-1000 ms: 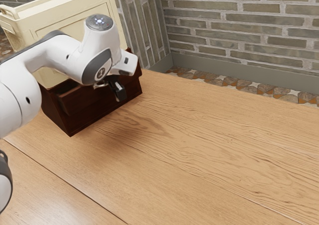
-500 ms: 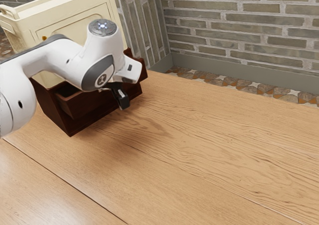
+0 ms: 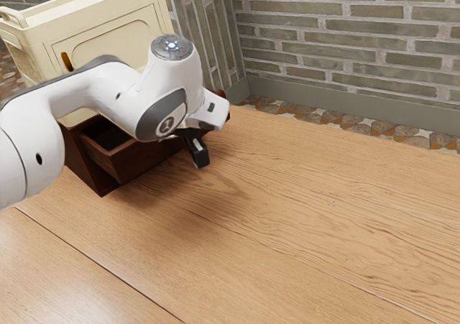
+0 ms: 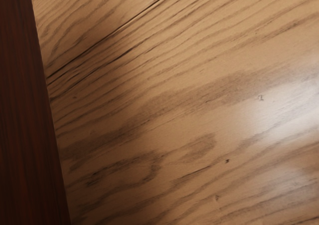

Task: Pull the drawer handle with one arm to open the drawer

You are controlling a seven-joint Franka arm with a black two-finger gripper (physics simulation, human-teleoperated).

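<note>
Wooden table: foreground. Gripper: near the drawer front; open or closed state cannot be determined. Drawer: partly extended from the dark cabinet. Cream unit: behind the cabinet. Brick wall: background.

Franka arm enters from exterior view's left, arched | wrist bent down, below its lit cap | black two-finger gripper angled downward
</note>
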